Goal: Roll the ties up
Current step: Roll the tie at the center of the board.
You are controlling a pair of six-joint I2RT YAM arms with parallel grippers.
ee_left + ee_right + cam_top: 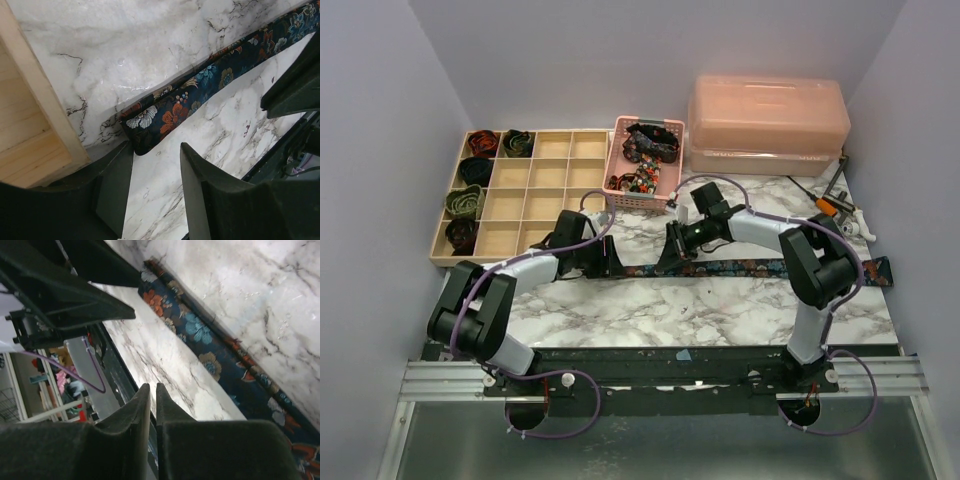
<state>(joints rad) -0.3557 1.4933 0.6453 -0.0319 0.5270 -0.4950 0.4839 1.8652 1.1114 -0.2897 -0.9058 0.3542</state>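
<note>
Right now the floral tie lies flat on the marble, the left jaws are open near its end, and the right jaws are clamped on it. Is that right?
Not quite. The right jaws are closed on nothing: in the right wrist view the floral tie lies on the marble beside them, untouched. The rest stands.

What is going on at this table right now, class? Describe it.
A floral tie lies flat across the marble table, not yet rolled. The robot's left tool is open at the tie's end beside the wooden tray. Its right tool is shut further along, holding nothing visible. Five rolled ties sit in the tray.
</note>
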